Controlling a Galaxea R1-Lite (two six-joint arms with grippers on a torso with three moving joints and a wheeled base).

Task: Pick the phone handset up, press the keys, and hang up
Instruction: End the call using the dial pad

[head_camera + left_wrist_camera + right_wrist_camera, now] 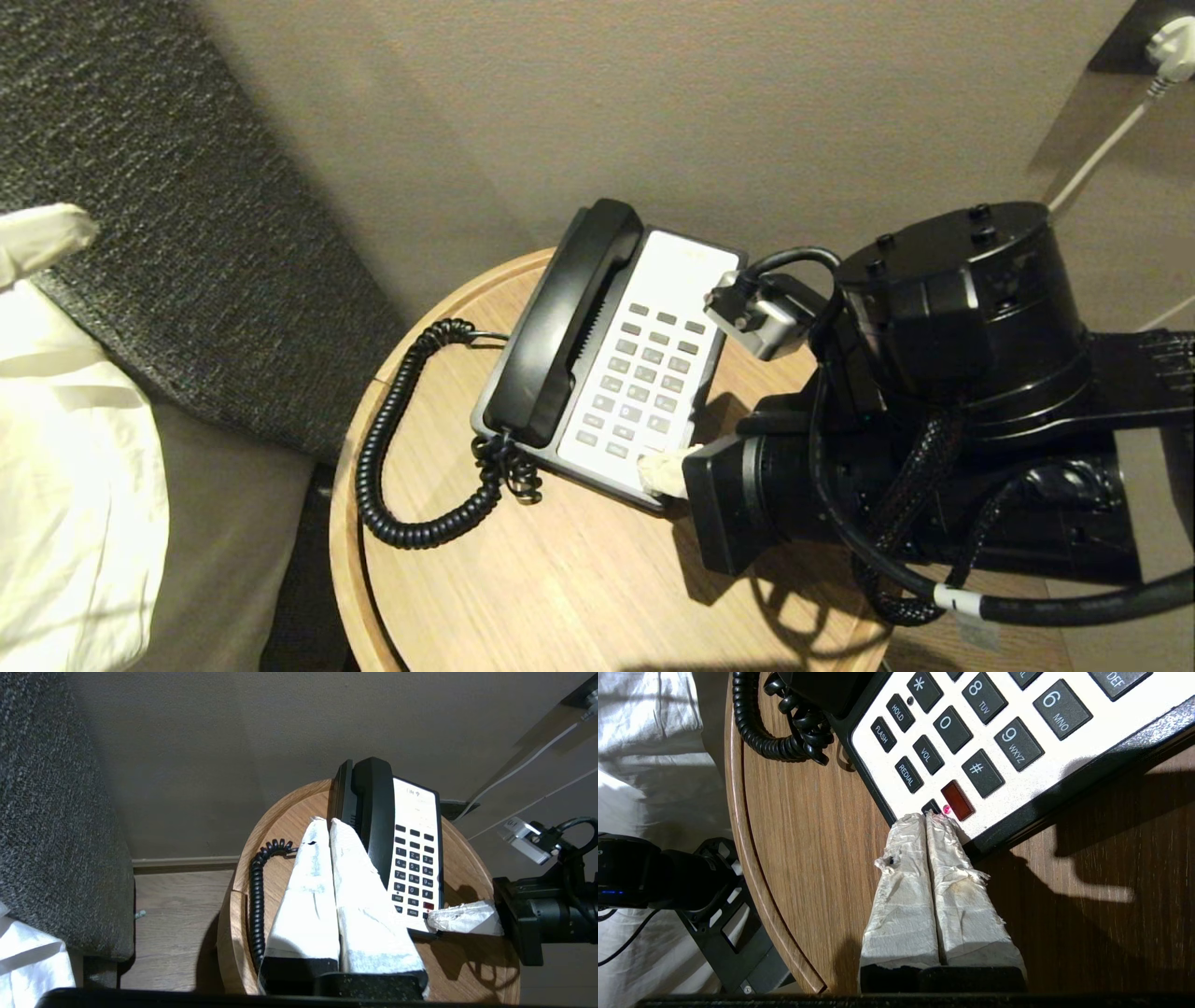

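We keep the right gripper [927, 819] pinched together into 1 blunt tip on the phone's [644, 373] lowest keys, while the handset [560, 322] sits cradled and the left gripper [325, 828], also together, hovers nearby.

Your right gripper [656, 471] has its taped tips pressed together on the keypad's [644, 383] near corner; the phone handset [560, 322] lies cradled beyond them.

Glossy black phone handset [562, 322], elongated and slightly curved with rounded ends, lying seated in its cradle along the keypad's left side, black coiled cord [403, 439] trailing from its near end, looping over wood.
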